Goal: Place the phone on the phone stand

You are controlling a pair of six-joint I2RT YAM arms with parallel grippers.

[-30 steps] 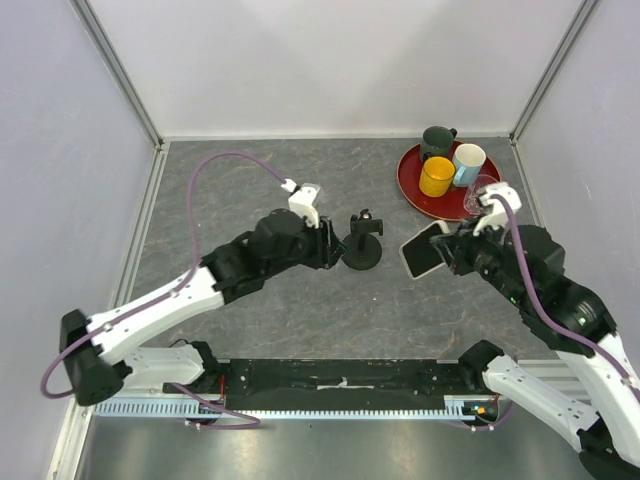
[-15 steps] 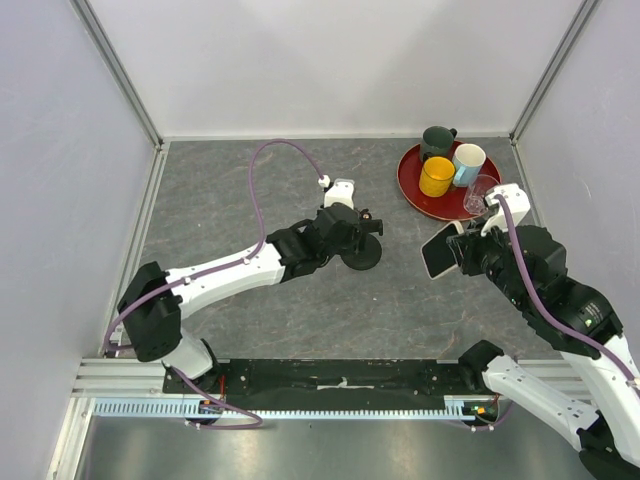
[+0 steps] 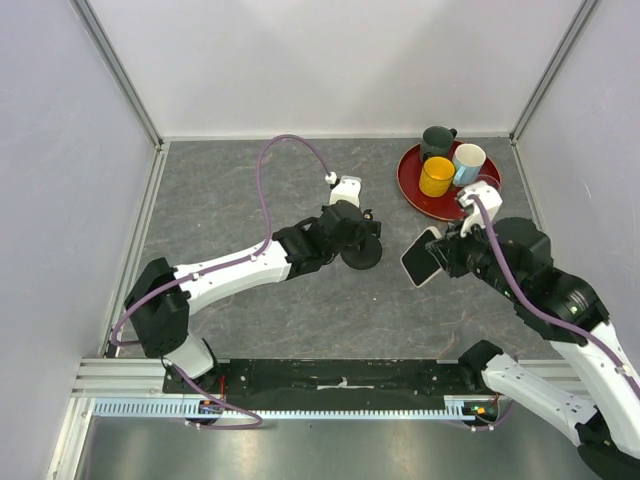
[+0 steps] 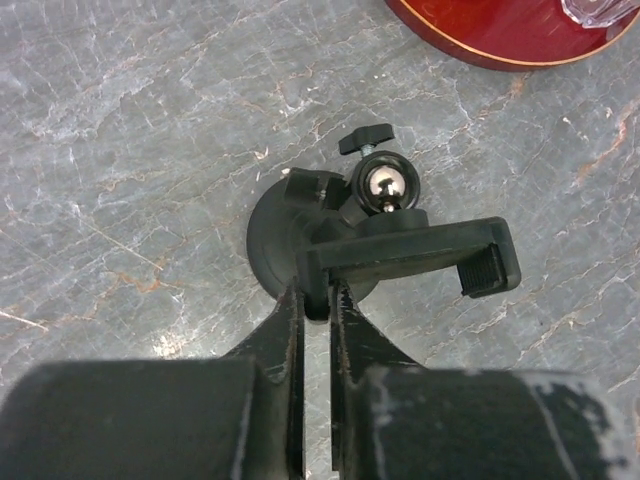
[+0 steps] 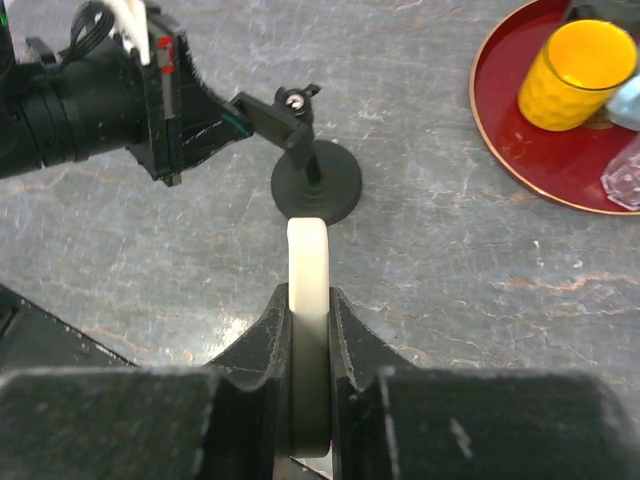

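Observation:
The black phone stand point(image 3: 362, 255) stands on its round disc base in the middle of the table. My left gripper point(image 3: 352, 230) is shut on the left end of the stand's cradle point(image 4: 410, 255), with both fingers point(image 4: 290, 330) pinching it from the side. My right gripper point(image 3: 447, 250) is shut on the phone point(image 3: 421, 258) and holds it above the table just right of the stand. In the right wrist view the phone's cream edge point(image 5: 308, 270) stands upright between the jaws, pointing at the stand point(image 5: 318, 182), a short gap away.
A red tray point(image 3: 414, 192) at the back right holds a yellow cup point(image 3: 437, 176), a dark green mug point(image 3: 437, 141), a pale blue cup point(image 3: 468, 163) and a clear glass. White walls enclose the table on three sides.
My left arm reached right to the stand and closed on its cradle. My right gripper moved the phone slightly right, then brought it back left toward the stand.

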